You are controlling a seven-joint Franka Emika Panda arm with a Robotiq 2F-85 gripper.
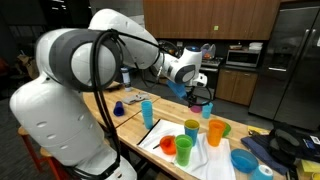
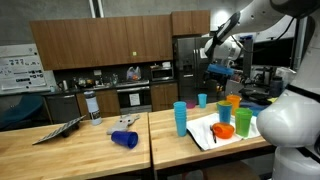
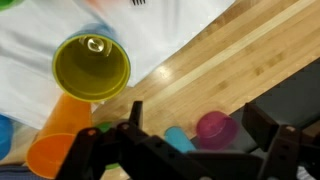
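The magenta cup (image 3: 215,128) stands on the wooden counter (image 3: 240,60). From above, in the wrist view, it shows between the two fingers of the gripper (image 3: 193,112). The jaws are spread wide and hold nothing. A light blue cup (image 3: 180,138) sits just beside the magenta cup at 9 o'clock. Farther out at 10 o'clock, a yellow-green cup (image 3: 92,68) stands upright on a white cloth (image 3: 170,30), with an orange cup (image 3: 60,145) at its 6 o'clock. In an exterior view the gripper hangs above the cluster of cups, and a dark blue cup (image 2: 124,139) lies tipped on its side, well apart at 9 o'clock.
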